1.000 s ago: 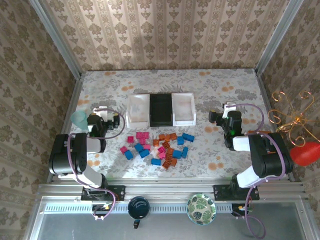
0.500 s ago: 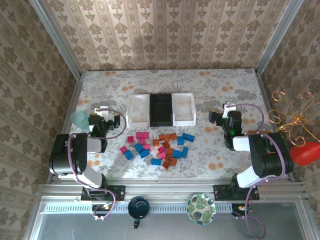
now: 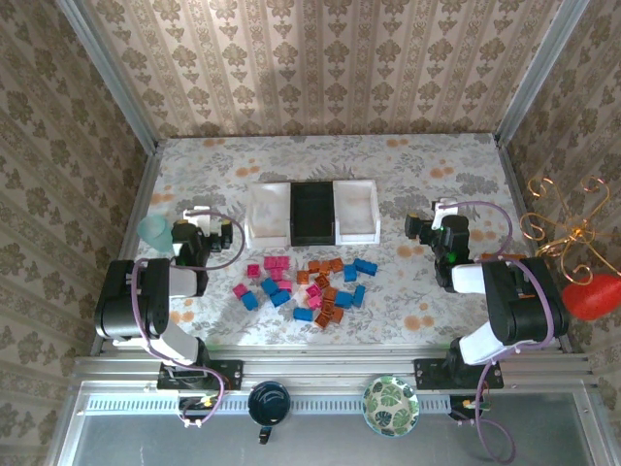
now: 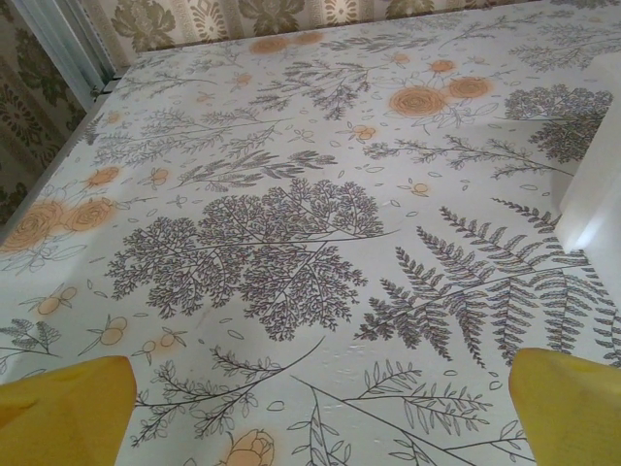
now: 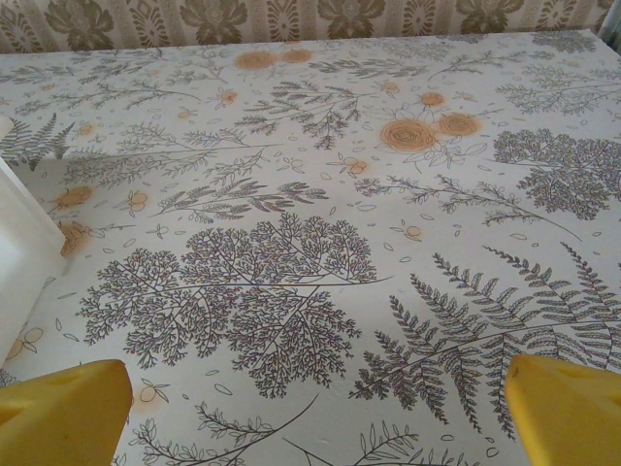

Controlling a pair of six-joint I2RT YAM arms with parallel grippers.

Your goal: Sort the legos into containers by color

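1. Floral bench [image 3: 437, 165], papered walls [image 3: 320, 68] behind; legos and trays placed as one second ago, arms barely shifted.
2. Spread wide, holding nothing: left gripper [image 4: 315, 413] left of the trays, right gripper [image 5: 312, 413] right of them.
3. Touching row: left white tray [image 3: 269, 216], black tray [image 3: 312, 214], right white tray [image 3: 355, 210]; floors bare.
4. Orange, pink and blue legos [image 3: 309, 284] loose on bench, just before the trays.

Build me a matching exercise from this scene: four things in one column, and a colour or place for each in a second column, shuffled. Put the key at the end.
Things
1. middle tray
2. legos
3. bowl
4. cup

Descriptions
A. green leaf pattern, round
B. orange, pink and blue, loose on the table
C. dark, just left of the bowl
D. black, shallow and rectangular

Pairs: 1-D, 2-B, 3-A, 4-C
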